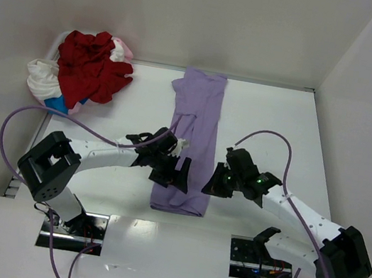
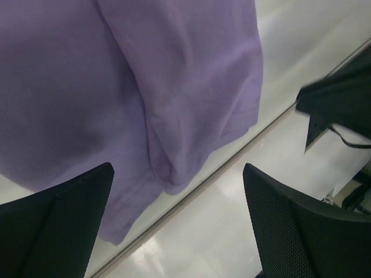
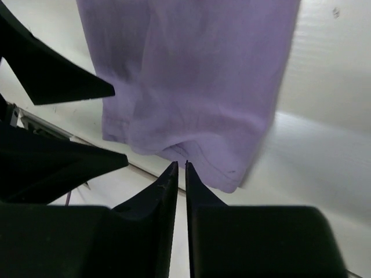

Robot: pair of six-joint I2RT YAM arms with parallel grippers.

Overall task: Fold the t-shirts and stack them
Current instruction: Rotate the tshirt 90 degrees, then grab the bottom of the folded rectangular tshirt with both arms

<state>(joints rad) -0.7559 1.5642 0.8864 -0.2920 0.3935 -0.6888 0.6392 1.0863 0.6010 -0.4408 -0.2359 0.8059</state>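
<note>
The lavender-purple t-shirt [image 1: 194, 133] lies folded into a long strip down the middle of the table. Above its near left corner my left gripper [image 1: 169, 172] stands open; in the left wrist view its wide-apart fingers [image 2: 58, 220] frame the hem [image 2: 174, 174] and bare table. My right gripper [image 1: 216, 180] is at the strip's near right edge. In the right wrist view its jaws [image 3: 181, 165] are almost together, their tips hovering over the curled hem [image 3: 197, 150]. At the back left a red t-shirt [image 1: 92, 68], a white one [image 1: 41, 79] and a pale pink one [image 1: 122, 49] lie crumpled in a pile.
A bit of blue [image 1: 59, 102] shows under the pile. White walls close the table in at the back and both sides. A seam [image 2: 191, 197] crosses the table just in front of the hem. The two grippers are close together across the shirt's near end.
</note>
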